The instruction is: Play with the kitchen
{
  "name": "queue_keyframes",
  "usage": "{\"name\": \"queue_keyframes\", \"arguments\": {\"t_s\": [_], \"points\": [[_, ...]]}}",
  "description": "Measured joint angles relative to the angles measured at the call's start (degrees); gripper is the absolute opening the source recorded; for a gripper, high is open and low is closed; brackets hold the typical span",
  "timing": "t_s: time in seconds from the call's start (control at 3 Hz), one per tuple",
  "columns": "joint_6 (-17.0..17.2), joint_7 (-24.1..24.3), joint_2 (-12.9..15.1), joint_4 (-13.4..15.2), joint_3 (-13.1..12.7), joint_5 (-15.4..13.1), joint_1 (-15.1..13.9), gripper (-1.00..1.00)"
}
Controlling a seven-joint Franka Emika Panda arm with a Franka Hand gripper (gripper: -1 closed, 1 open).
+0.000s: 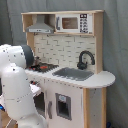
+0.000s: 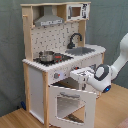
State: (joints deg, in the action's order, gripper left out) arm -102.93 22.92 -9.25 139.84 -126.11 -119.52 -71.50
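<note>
Apparently mid-play at the toy kitchen [image 2: 55, 65] — standing on the wood floor [image 2: 20, 119], oven door [image 2: 67, 104] swung open in the second exterior view. Tool [image 2: 86, 78] level with the knob panel just above that door; cannot tell whether clenched or released. Small pot [image 2: 46, 56] resting on the stovetop. Next, probably: close in on a knob or the door edge — needs careful alignment.

White robot arm [image 1: 17, 87] filling the lower left foreground, its hand partly in sight, toy kitchen [image 1: 70, 70] behind it, grey hood [image 1: 41, 26] top left, microwave [image 1: 74, 23] alongside, black faucet [image 1: 85, 59] over grey sink [image 1: 75, 73], small pot [image 1: 36, 63] on stovetop [image 1: 45, 67]
</note>
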Motion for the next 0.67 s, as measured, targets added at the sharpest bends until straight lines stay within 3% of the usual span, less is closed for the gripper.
{"name": "queue_keyframes", "arguments": {"t_s": [0.67], "points": [[-0.09,-11.56,-0.02,-0.07,-0.12,-0.06,0.0,-1.0]]}}
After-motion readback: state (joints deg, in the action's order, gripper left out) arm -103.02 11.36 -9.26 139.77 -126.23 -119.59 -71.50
